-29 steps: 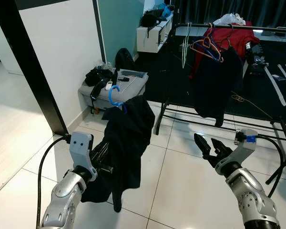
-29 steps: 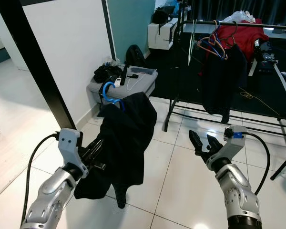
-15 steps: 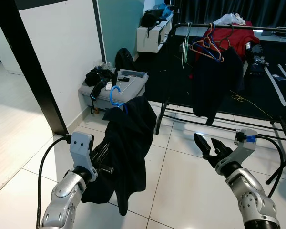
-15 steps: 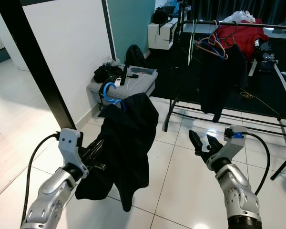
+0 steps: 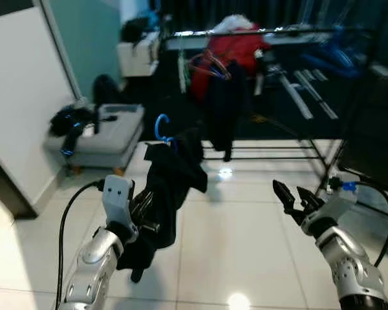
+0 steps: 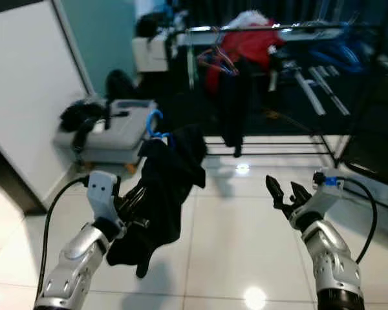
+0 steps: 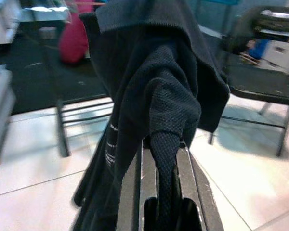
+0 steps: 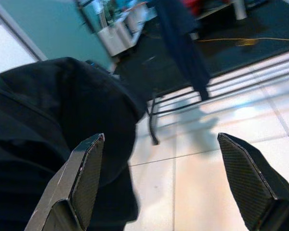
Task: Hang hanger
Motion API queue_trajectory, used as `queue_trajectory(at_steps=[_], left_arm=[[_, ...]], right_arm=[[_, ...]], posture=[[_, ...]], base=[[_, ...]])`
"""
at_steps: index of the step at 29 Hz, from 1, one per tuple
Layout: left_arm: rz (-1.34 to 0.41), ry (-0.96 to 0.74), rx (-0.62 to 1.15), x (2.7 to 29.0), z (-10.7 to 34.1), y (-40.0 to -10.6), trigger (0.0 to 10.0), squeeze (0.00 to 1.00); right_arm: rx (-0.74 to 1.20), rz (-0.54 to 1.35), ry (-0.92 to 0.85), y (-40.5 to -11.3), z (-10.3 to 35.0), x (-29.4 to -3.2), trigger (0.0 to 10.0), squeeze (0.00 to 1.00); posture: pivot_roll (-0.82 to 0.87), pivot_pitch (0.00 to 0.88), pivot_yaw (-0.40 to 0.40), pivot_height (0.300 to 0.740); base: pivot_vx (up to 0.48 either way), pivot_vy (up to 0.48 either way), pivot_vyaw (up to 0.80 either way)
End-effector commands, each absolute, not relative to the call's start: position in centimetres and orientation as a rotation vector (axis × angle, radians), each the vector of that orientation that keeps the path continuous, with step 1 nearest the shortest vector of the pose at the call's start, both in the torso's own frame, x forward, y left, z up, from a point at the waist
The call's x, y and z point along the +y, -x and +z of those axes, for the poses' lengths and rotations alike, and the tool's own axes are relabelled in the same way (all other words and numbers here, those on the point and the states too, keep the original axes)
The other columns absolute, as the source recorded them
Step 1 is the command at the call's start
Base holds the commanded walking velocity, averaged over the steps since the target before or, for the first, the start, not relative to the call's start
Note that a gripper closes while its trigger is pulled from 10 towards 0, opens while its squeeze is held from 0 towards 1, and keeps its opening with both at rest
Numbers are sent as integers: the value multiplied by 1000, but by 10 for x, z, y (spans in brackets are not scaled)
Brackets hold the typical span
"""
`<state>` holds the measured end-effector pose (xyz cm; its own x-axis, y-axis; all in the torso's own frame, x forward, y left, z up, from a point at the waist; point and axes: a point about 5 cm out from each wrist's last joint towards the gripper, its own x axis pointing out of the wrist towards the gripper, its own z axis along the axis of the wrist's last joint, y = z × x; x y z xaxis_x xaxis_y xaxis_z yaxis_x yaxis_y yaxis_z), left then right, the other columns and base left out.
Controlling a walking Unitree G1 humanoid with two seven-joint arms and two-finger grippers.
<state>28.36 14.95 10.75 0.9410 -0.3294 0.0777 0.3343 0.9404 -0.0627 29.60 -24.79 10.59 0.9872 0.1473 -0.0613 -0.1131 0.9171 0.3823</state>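
A dark garment (image 5: 169, 187) hangs on a blue hanger whose hook (image 5: 161, 128) sticks up above it. My left gripper (image 5: 144, 213) is shut on the garment's lower fold, which the left wrist view shows pinched between the fingers (image 7: 185, 171). My right gripper (image 5: 293, 197) is open and holds nothing, out to the right of the garment above the tiled floor; its fingers (image 8: 86, 178) stand wide apart in the right wrist view. Ahead stands a black clothes rack (image 5: 258, 32) with a dark garment (image 5: 225, 106) and several hangers (image 5: 210, 63) on its rail, and a red garment behind it.
A grey bench (image 5: 103, 132) with black items on it sits at the left by a white wall (image 5: 19, 84). A black frame (image 5: 368, 148) stands close at the right. A dark chair (image 7: 265, 86) stands in the left wrist view. Glossy tiles lie between me and the rack.
The whole view has swung right and blurred, so the camera turned toward the rack. The garment stays in my left gripper; my right gripper stays open.
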Motion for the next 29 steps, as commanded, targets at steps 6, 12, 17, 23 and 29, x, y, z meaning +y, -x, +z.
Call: queue_trajectory(at_steps=[6, 12, 17, 23, 29], left_arm=[[-273, 23, -146, 157, 121, -282, 10000, 0], [-272, 8, -151, 154, 122, -279, 10000, 0], [-285, -1, -150, 152, 122, -278, 10000, 0], [-302, -17, -148, 149, 123, -278, 10000, 0], [-323, -27, -152, 143, 125, -276, 10000, 0]], right_arm=[[69, 143, -375, -298, 107, -247, 10000, 0], [51, 148, -371, -297, 108, -247, 10000, 0], [53, 149, -363, -297, 108, -246, 10000, 0], [64, 153, -353, -297, 107, -245, 10000, 0], [66, 157, -351, -297, 107, -245, 10000, 0]], posture=[[-94, 0, 50, 740], [-95, 0, 58, 740], [-95, 0, 58, 740], [-98, 0, 66, 740], [-98, 0, 67, 740]], base=[[136, 0, 0], [480, 0, 0], [480, 0, -540], [480, 0, -786], [480, 0, -775]])
